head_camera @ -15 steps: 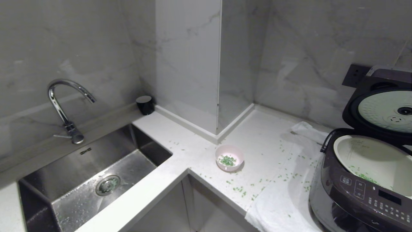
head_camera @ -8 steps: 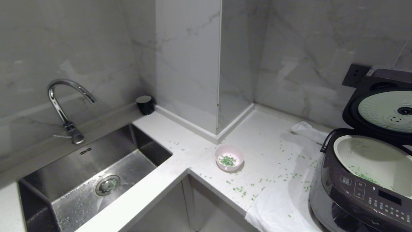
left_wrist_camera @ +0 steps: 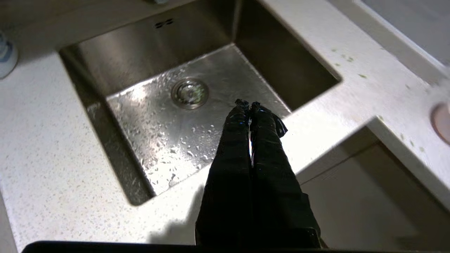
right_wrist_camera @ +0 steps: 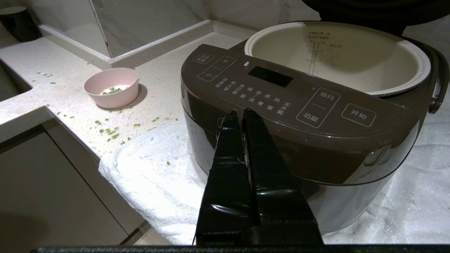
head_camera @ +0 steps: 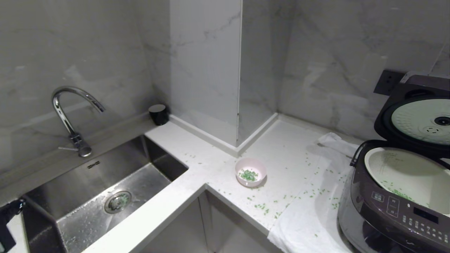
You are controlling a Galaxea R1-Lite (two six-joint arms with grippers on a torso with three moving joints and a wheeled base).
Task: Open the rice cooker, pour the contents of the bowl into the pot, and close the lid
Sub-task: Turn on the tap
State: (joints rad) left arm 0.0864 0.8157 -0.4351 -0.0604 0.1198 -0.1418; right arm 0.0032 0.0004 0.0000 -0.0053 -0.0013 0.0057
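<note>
My left hand [left_wrist_camera: 246,103] was pinched shut on nothing, hanging over the near edge of the steel sink [left_wrist_camera: 116,66], its black fingertips pointing toward the wet basin and the drain [left_wrist_camera: 190,93]. In the head view it showed only as a dark sliver at the far left edge [head_camera: 8,211]. My right hand [right_wrist_camera: 239,113] was shut and empty too, parked low in front of the rice cooker [right_wrist_camera: 299,116], just short of its button panel.

Outward from there, the bowl [head_camera: 250,171] sat upright on the counter [head_camera: 288,154], between the sink corner and the cooker, well apart from both hands, with the contents [head_camera: 248,174] lying in it as a small green heap. Loose green bits were scattered over the counter and over the white towel [head_camera: 309,225] under the cooker.

I judged the opening step done: the lid [head_camera: 418,119] stood up on its hinge and the pot [head_camera: 411,172] lay open. A few green flecks seemed to sit low in the pot already, though I couldn't be sure of that. The bowl had yet to be grasped and tipped, and the lid shut.

Against the head picture a second before, the only change was that the left hand had come into sight at the left edge; bowl, cooker and lid had not moved.
</note>
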